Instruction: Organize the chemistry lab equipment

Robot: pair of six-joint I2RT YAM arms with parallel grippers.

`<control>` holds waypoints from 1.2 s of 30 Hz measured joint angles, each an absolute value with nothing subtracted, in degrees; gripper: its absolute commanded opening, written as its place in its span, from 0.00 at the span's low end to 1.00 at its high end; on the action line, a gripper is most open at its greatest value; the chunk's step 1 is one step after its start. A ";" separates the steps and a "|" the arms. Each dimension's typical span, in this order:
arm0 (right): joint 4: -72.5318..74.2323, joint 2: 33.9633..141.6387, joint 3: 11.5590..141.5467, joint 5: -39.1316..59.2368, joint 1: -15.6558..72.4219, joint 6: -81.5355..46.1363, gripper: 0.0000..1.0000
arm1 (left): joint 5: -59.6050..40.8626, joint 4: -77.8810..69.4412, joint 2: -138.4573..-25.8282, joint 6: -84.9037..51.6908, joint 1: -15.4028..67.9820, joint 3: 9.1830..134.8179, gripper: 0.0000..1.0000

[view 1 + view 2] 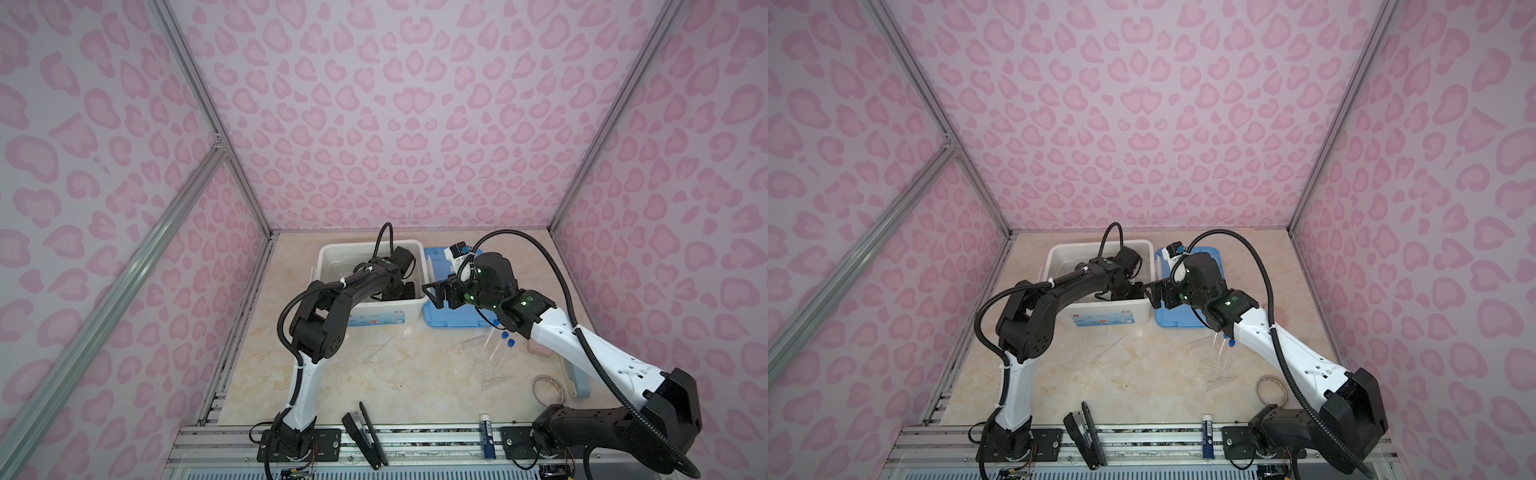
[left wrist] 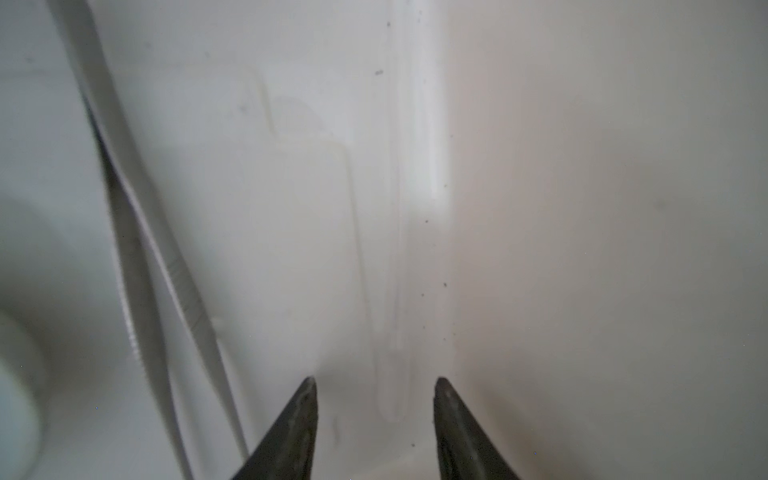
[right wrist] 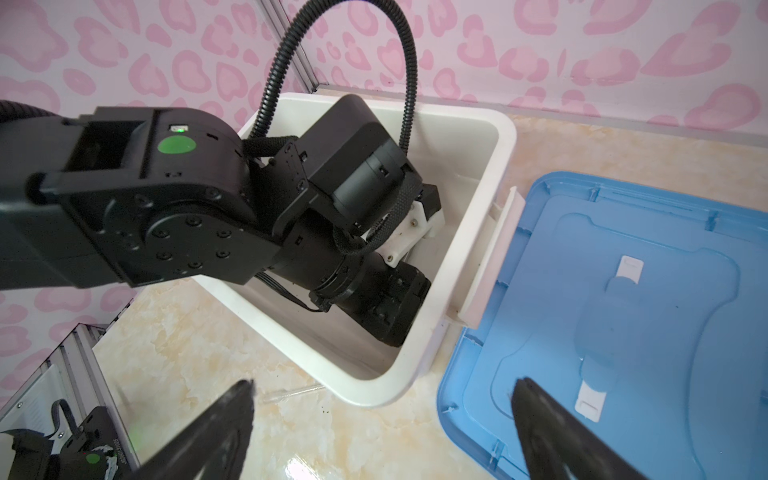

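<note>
**Organising lab equipment: two arms at the bin.** We show the marbled desk (image 1: 395, 386) inside a pink-patterned enclosure. At the back of the desk stands an open white bin (image 1: 361, 244). Its blue lid (image 1: 451, 318) lies flat just beside it on the right.

The left arm reaches down into the bin. In the left wrist view we see the left pincer (image 2: 375, 382) close to the bin floor, its jaws parted and gripping nothing. The right pincer (image 3: 382, 384) hangs above the near corner of the bin and the edge of the lid. Its jaws are spread wide and are empty.

On the front rail we note a black stapler (image 1: 365, 436) and, further right, a blue-and-white stick (image 1: 487, 436). A clear tape roll (image 1: 540, 380) lies on the desk by the right arm.

Of the lab items, three blue-capped tubes (image 1: 504, 334) lie together on the desk in front of the lid, partly under the right arm. A thin clear dropper (image 1: 380, 347) lies on the desk in front of the bin.

Inside the bin, metal tweezers (image 2: 141, 257) rest on the floor beside the left pincer. A second clear dropper (image 2: 395, 291) lies on the floor in line with the gap between the jaws. Its near end sits between the fingertips, and we see no contact with either.
</note>
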State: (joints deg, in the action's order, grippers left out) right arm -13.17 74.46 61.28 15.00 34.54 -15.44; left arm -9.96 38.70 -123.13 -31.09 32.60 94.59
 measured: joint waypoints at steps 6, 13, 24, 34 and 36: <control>-13.17 74.00 61.28 14.76 34.54 -15.66 0.97 | -8.91 39.24 -120.27 -30.41 32.56 94.59 0.68; -13.15 73.10 61.14 14.55 34.54 -15.86 0.97 | -7.49 39.99 -115.57 -30.41 32.36 94.59 0.89; -11.29 68.90 58.85 12.93 34.54 -15.81 0.97 | -5.89 40.73 -105.25 -29.98 31.73 94.15 0.97; -7.27 63.81 55.24 16.12 34.50 -15.07 0.97 | -3.18 39.55 -83.92 -22.44 31.22 84.18 0.95; -6.72 63.09 54.76 16.73 34.50 -14.31 0.97 | -4.38 39.20 -80.20 -19.94 31.18 81.69 0.93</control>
State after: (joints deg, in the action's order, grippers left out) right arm -6.72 63.09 54.76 16.73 34.50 -14.31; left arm -4.38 39.20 -80.20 -19.94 31.18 81.69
